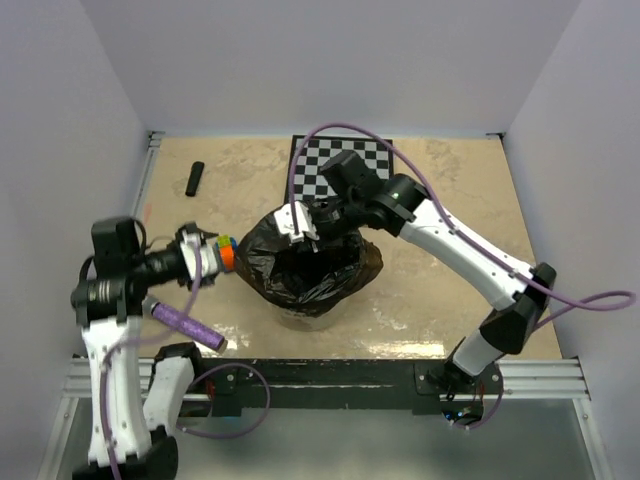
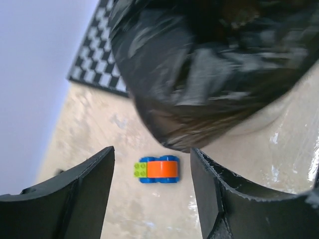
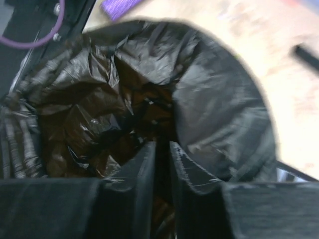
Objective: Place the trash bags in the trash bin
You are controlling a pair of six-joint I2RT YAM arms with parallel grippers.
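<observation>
Right gripper (image 3: 162,147) — narrow-gapped, maybe on trash bag (image 3: 224,114)

L gripper (image 2: 151,153) wide; R gripper (image 3: 162,149) nearly closed

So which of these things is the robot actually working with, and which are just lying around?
For the job:
- black trash bag, draped over the cream trash bin

Just lying about:
- small black roll
- purple roll
- toy brick car
- chessboard
</observation>
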